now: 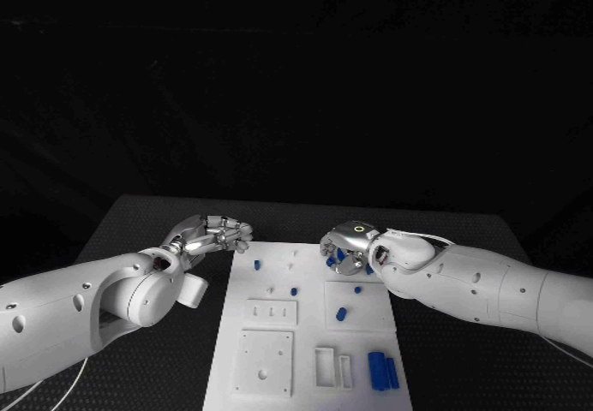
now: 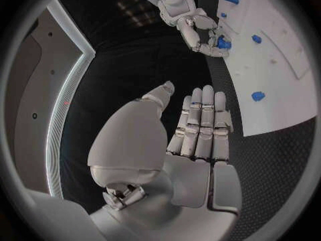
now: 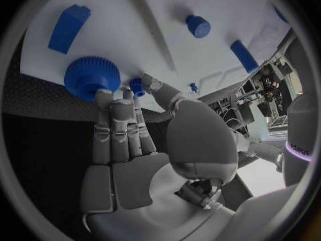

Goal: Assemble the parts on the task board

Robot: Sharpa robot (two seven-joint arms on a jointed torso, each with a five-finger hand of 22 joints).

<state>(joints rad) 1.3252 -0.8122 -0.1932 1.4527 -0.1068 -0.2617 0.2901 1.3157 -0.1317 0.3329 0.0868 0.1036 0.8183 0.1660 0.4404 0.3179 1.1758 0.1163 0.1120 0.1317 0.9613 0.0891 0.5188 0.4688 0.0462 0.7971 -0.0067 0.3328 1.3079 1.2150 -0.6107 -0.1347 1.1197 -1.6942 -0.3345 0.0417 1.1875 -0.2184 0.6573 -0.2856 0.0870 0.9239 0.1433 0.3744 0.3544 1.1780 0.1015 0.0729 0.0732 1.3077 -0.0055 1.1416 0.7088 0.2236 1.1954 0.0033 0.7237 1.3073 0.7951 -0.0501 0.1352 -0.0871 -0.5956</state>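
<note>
The white task board (image 1: 309,330) lies in the middle of the table, with small blue parts standing on it, such as a peg (image 1: 256,265) and another peg (image 1: 341,314). My right hand (image 1: 349,244) is at the board's far right edge. Its fingertips and thumb close on a blue knurled knob (image 3: 92,77) at the board's rim, and another blue part (image 2: 222,44) sits by its curled fingers. My left hand (image 1: 217,235) hovers over the black table beside the board's far left corner, fingers (image 2: 200,123) straight and together, holding nothing.
Two blue blocks (image 1: 383,371) lie at the board's near right, next to a white slotted frame (image 1: 327,366). Raised white plates (image 1: 265,361) sit at the near left. A blue block (image 3: 69,27) and a round peg (image 3: 198,25) stand on the near side of the right hand.
</note>
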